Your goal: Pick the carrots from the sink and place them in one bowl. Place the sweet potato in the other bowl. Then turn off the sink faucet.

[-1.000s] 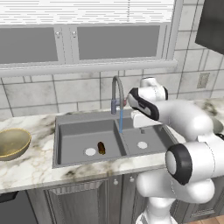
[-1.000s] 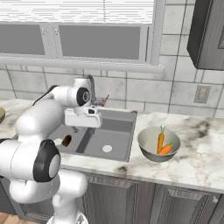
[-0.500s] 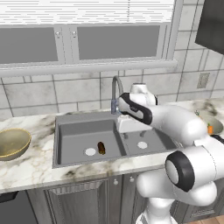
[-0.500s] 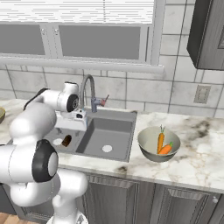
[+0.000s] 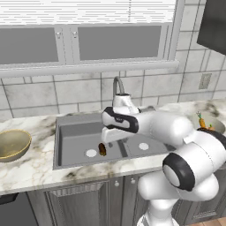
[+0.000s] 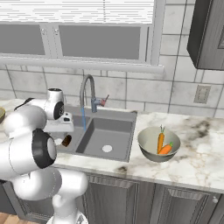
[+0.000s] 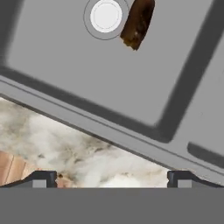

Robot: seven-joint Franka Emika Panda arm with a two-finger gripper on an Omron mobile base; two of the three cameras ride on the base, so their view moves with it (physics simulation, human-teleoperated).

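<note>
Both carrots (image 6: 162, 143) already lie in the grey bowl (image 6: 146, 145) on the desk (image 6: 201, 153) right of the sink (image 6: 114, 131), so the step in hand is the sweet potato (image 5: 102, 149). It lies on the floor of the left basin, just beside the drain (image 5: 91, 153). The claw (image 7: 111, 177) hangs over that basin with its fingers spread wide and nothing between them; in the hand view the sweet potato sits far up the picture, off the line between the fingertips. Next, I judge, the claw must centre over it, descend, close, then carry it left to the tan bowl (image 5: 12, 143). The faucet (image 6: 87, 92) runs, its turn last.
</note>
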